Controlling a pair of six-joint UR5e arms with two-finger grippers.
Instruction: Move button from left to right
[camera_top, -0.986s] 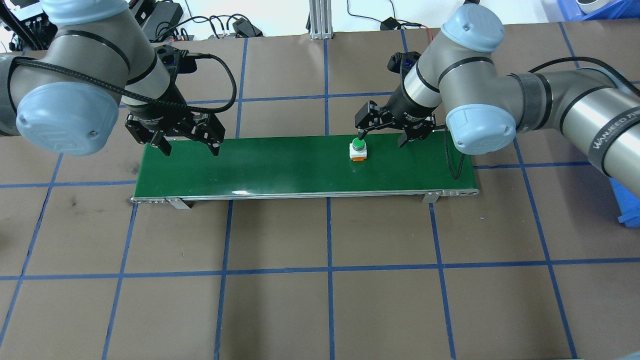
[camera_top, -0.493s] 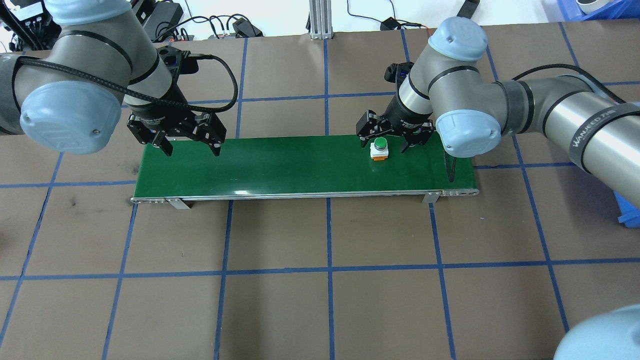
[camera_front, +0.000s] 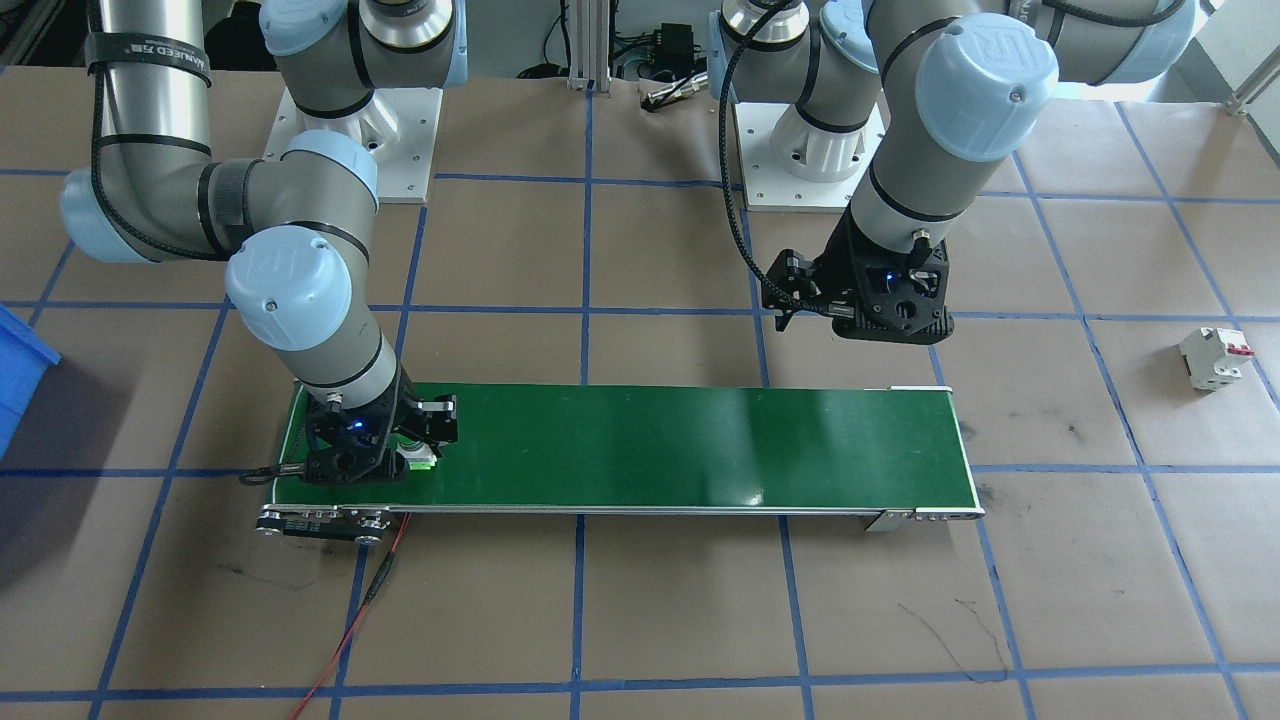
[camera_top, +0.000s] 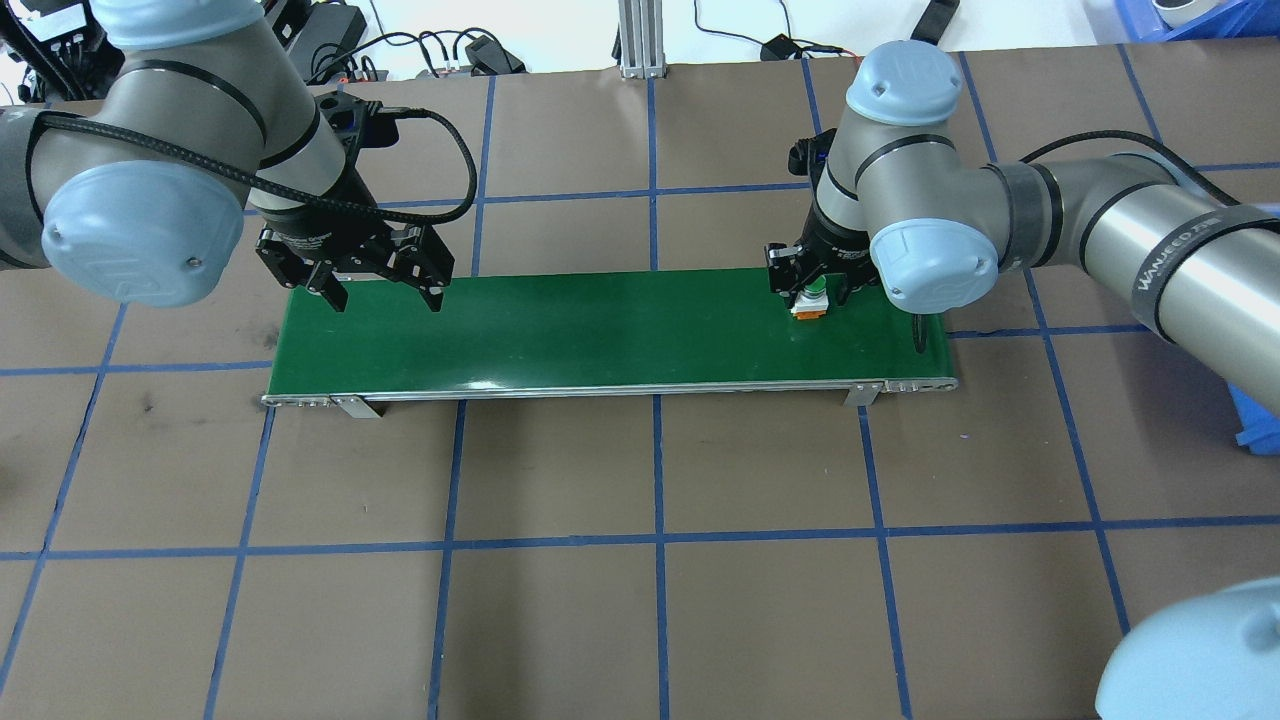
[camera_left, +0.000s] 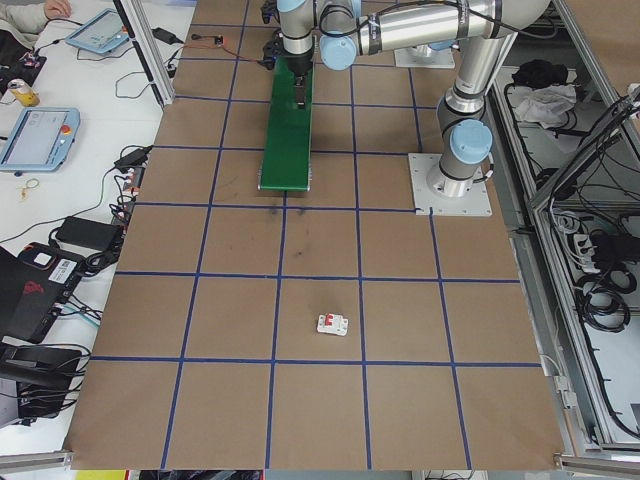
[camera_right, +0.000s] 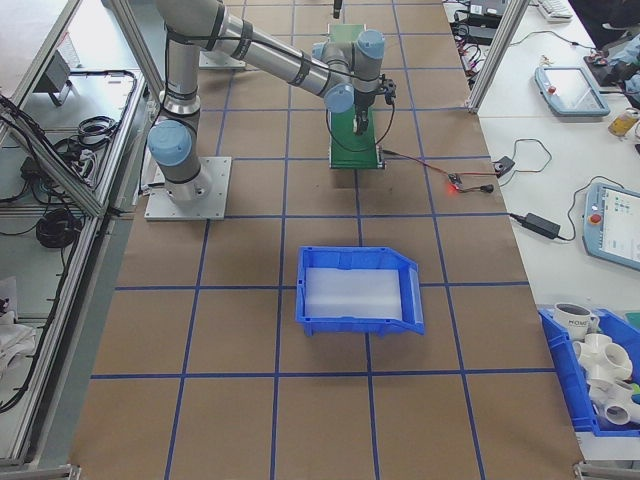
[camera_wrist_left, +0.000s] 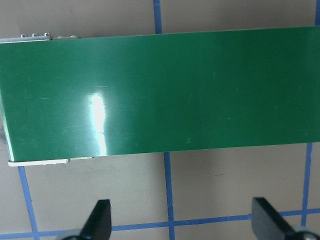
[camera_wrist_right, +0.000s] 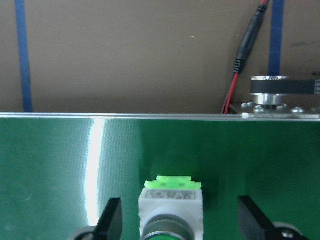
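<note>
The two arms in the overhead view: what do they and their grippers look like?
Both arms are silver-grey tubes with pale blue joint caps and black rings. The left gripper and right gripper are black, each with two fingers. A black braided cable loops along each arm. The right arm carries a black band with white lettering.

A conveyor belt (camera_top: 600, 325) lies across the worktop (camera_top: 640, 560). The button (camera_top: 809, 300) sits on its right end, between the right hand's (camera_top: 812, 290) fingers. The left hand (camera_top: 385, 290) hangs above the belt's left end.
</note>
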